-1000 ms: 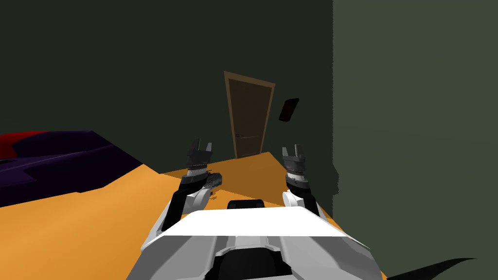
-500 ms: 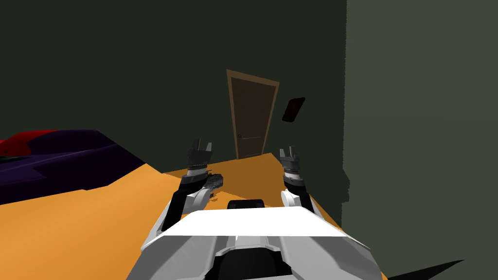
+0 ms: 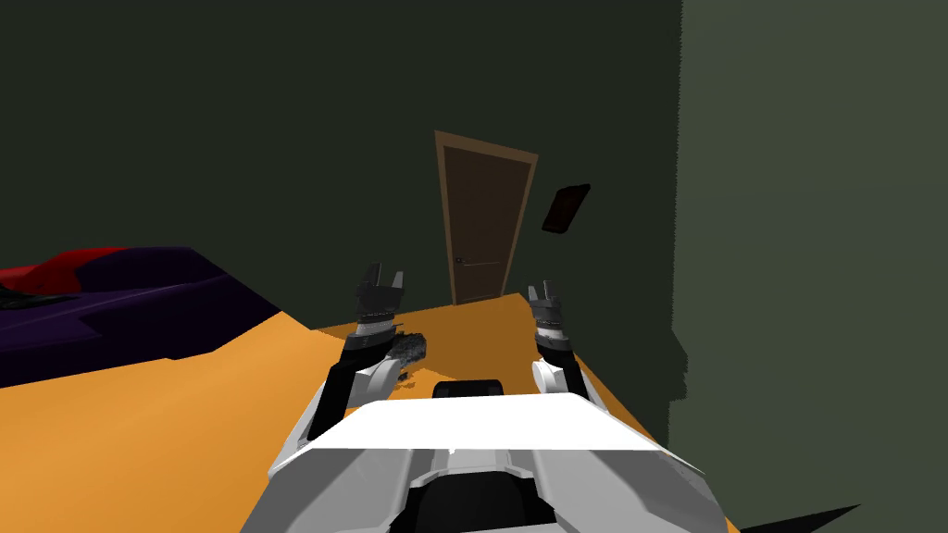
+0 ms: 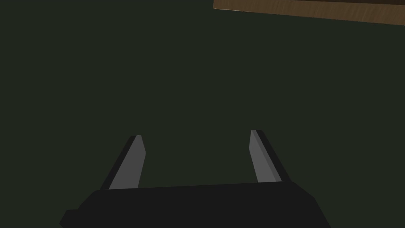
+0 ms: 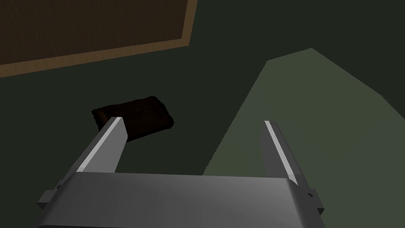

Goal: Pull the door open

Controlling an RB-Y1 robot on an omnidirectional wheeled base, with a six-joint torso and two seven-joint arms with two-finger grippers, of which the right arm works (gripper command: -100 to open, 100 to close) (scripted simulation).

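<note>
Right end effector [image 3: 544, 292] shifted inward, left end effector [image 3: 383, 278] alongside, both wide, empty; dark brown framed door [image 3: 483, 227] shut, well ahead across orange floor [image 3: 185, 407]; apparently approach step, next: drive up to handle [image 3: 460, 263].

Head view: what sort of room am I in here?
Probably a bedroom: a low dark purple bed with a red pillow on my left, a closed brown wooden door in the dark green wall ahead, and an orange floor.
</note>
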